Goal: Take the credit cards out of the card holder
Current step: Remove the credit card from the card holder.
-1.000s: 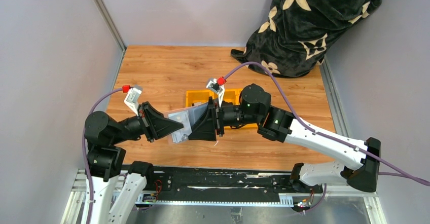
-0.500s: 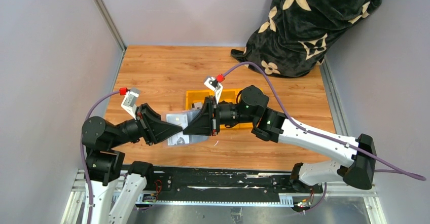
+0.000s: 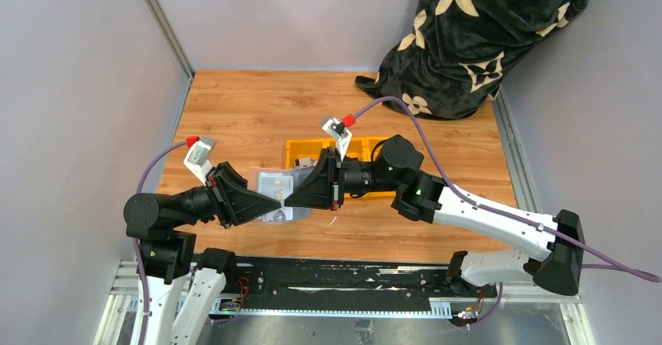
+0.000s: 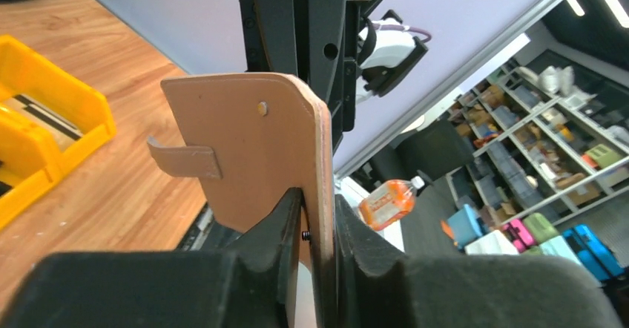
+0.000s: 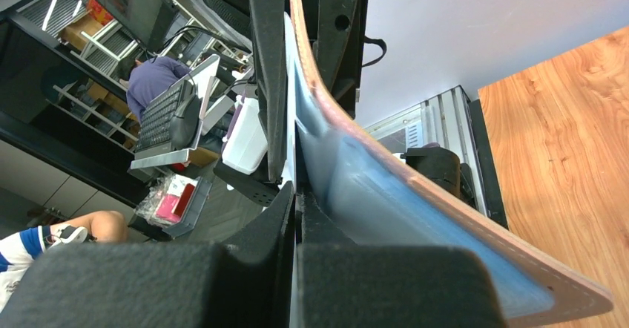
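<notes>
Closest to you in the top view, your left tool is clamped down on one end of the card holder, tan outer side facing that wrist cam. The holder looks lifted clear of the surface, long axis running 9 to 3 between the two arms. Just past it at 3 o'clock, your right tool is squeezed narrow on a thin pale sheet against the blue inner side. I'd guess that's a credit card, can't swear to it. So the pull wants to go straight toward 3, along that axis, with the left as anchor. Yellow bin sits behind at 12.
</notes>
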`<action>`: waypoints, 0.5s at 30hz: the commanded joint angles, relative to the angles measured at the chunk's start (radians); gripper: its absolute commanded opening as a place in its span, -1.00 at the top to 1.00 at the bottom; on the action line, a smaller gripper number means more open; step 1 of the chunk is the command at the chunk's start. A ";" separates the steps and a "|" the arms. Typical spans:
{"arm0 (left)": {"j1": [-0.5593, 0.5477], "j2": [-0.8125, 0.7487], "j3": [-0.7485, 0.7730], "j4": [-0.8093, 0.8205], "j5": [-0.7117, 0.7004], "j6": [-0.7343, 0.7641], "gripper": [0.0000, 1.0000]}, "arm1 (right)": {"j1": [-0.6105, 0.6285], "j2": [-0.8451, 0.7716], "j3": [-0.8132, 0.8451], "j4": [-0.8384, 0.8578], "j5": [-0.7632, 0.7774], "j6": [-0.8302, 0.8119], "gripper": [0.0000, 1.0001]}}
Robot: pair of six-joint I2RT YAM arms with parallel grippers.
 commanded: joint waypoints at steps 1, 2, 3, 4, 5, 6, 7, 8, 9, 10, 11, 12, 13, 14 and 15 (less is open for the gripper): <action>-0.001 0.008 0.006 0.132 0.043 -0.089 0.66 | 0.008 -0.036 -0.045 0.058 0.030 -0.003 1.00; -0.001 0.009 0.007 0.136 0.042 -0.092 0.75 | 0.007 -0.043 -0.053 0.059 0.035 -0.002 1.00; -0.001 0.009 0.010 0.135 0.039 -0.092 0.81 | 0.007 -0.052 -0.061 0.060 0.039 -0.003 1.00; -0.001 0.008 0.011 0.136 0.037 -0.092 0.85 | 0.007 -0.060 -0.070 0.063 0.039 -0.003 1.00; -0.001 0.008 0.014 0.136 0.035 -0.092 0.87 | 0.007 -0.068 -0.077 0.067 0.039 -0.003 1.00; -0.001 0.008 0.017 0.135 0.033 -0.093 0.89 | 0.007 -0.078 -0.085 0.072 0.038 -0.002 1.00; -0.001 0.009 0.019 0.136 0.032 -0.094 0.90 | 0.007 -0.081 -0.090 0.079 0.035 0.000 1.00; -0.001 0.009 0.022 0.135 0.032 -0.095 0.91 | 0.007 -0.087 -0.095 0.087 0.029 0.002 1.00; -0.001 0.009 0.024 0.136 0.030 -0.094 0.91 | 0.007 -0.089 -0.097 0.094 0.026 0.007 0.97; -0.001 0.009 0.024 0.135 0.028 -0.094 0.92 | 0.007 -0.087 -0.098 0.105 0.020 0.013 0.85; -0.001 0.010 0.024 0.136 0.025 -0.093 0.93 | 0.007 -0.084 -0.097 0.123 0.010 0.023 0.72; -0.001 0.011 0.023 0.136 0.025 -0.092 0.94 | 0.007 -0.078 -0.096 0.142 -0.001 0.035 0.58; -0.001 0.011 0.021 0.136 0.023 -0.092 0.96 | 0.007 -0.071 -0.093 0.159 -0.009 0.043 0.48; -0.001 0.011 0.022 0.135 0.023 -0.091 0.97 | 0.007 -0.064 -0.087 0.170 -0.014 0.051 0.41; -0.001 0.012 0.021 0.136 0.021 -0.090 0.97 | 0.007 -0.058 -0.077 0.178 -0.019 0.055 0.37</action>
